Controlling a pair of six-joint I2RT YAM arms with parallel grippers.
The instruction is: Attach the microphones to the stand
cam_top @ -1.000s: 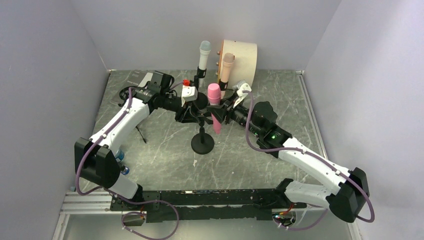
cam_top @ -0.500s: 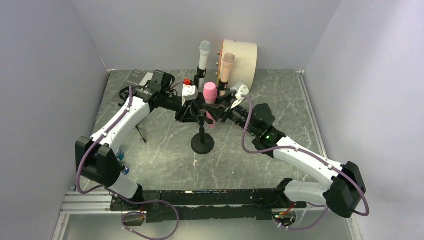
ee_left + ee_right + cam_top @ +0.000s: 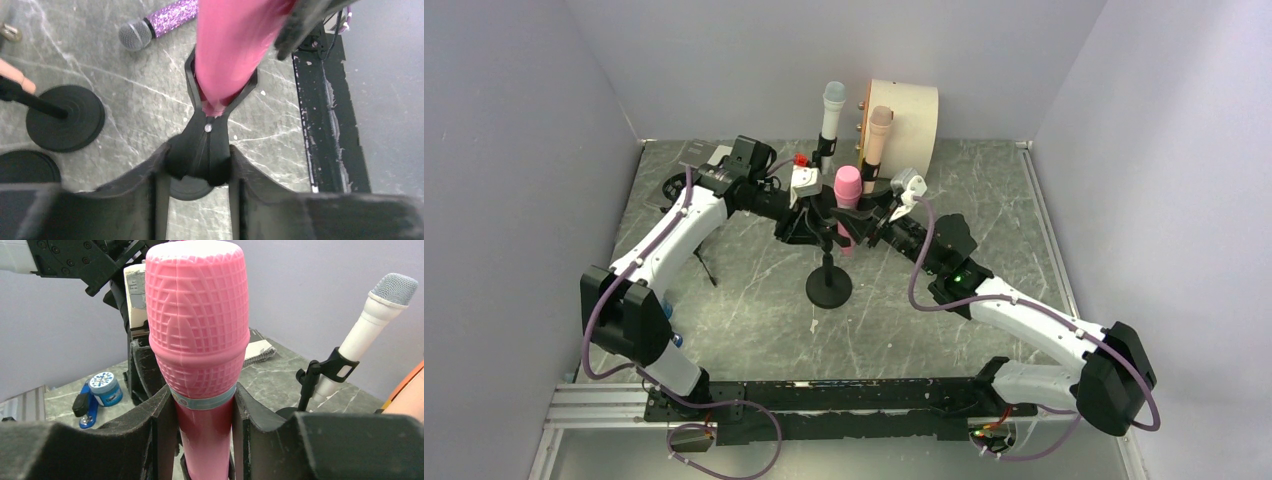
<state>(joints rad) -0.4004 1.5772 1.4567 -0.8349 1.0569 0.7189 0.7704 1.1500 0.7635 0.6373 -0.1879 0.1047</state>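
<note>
The pink microphone [image 3: 848,190] stands upright, with my right gripper [image 3: 202,405] shut on its shaft just under the head [image 3: 197,330]. Its lower end [image 3: 225,55] sits between the forked arms of the stand's black clip [image 3: 207,145]. My left gripper [image 3: 200,160] is closed on the clip's handle from the left, fingers touching both sides. The stand's round base [image 3: 829,288] sits mid-table. The white microphone [image 3: 831,115] and the peach microphone [image 3: 877,135] stand upright in their own stands behind. The purple glitter microphone [image 3: 160,22] lies flat on the table.
A beige round drum [image 3: 909,115] stands at the back wall. Two more black stand bases [image 3: 65,117] sit close behind the clip. A small blue jar [image 3: 105,388] and a folded paper [image 3: 262,350] lie at the left. The black rail [image 3: 844,405] runs along the near edge.
My right gripper has carried the pink microphone left and away from me, from hanging tilted beside the stand to upright in the clip. The left arm has shifted slightly.
</note>
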